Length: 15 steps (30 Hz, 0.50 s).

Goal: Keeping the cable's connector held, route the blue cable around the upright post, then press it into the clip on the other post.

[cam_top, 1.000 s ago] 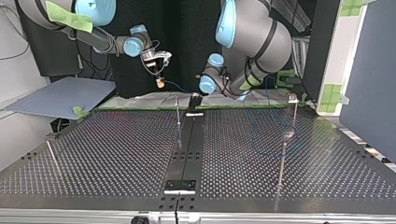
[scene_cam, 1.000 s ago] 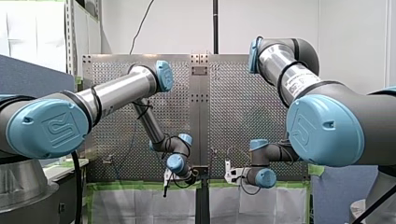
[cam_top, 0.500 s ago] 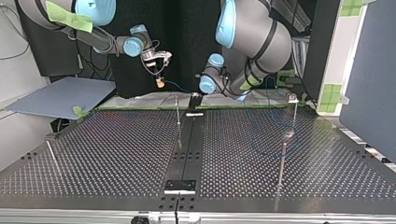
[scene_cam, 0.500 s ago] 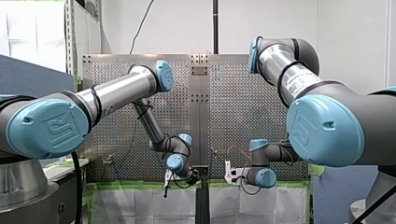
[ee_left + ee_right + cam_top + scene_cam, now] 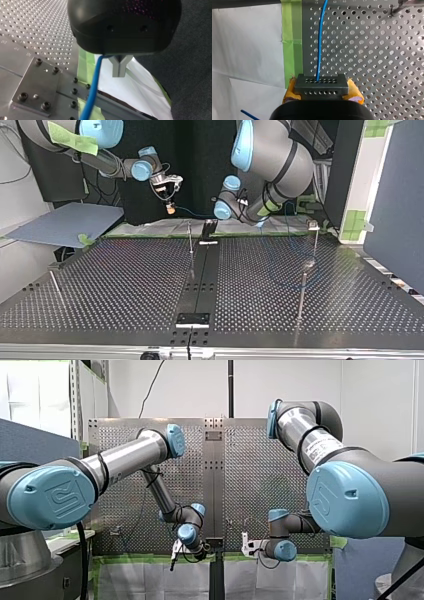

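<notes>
Two grippers closed — right gripper [image 5: 322, 90] clamped on the connector [image 5: 321, 83], blue cable [image 5: 319, 50] leaving toward twelve o'clock; left gripper [image 5: 119, 73] tips pressed together, cable beside at nine o'clock.

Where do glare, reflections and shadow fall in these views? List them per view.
Front view: bright highlight along my left arm, on its metal tube. Top view: black backdrop; the glossy table mirrors a post. Left wrist view: the left end effector has its housing in shadow. Right wrist view: even light on the connector.
</notes>
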Available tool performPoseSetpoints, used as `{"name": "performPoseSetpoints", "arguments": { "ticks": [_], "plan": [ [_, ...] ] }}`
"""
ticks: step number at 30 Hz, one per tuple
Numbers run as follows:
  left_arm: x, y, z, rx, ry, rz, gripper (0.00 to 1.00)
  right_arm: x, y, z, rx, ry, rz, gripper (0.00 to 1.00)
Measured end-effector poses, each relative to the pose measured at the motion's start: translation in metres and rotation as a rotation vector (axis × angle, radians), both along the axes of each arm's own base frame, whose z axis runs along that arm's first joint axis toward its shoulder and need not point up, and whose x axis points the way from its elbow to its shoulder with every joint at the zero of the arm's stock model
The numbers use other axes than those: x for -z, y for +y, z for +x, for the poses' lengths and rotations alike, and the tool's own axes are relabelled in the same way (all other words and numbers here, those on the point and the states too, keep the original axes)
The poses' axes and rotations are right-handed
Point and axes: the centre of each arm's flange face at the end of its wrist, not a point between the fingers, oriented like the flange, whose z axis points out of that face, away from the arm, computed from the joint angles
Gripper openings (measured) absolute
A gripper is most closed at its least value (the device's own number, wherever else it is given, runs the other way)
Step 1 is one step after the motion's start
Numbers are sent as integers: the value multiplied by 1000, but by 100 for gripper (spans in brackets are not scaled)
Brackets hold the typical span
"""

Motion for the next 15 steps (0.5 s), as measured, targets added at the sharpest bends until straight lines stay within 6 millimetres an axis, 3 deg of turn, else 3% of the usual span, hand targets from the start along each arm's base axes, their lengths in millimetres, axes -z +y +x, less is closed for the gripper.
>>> {"name": "performPoseSetpoints", "arguments": {
  "ticks": [15],
  "plan": [
    [5, 7, -30, 6, -35, 16, 2, 0, 1, 0, -1, 1, 3, 0]
  ]
}}
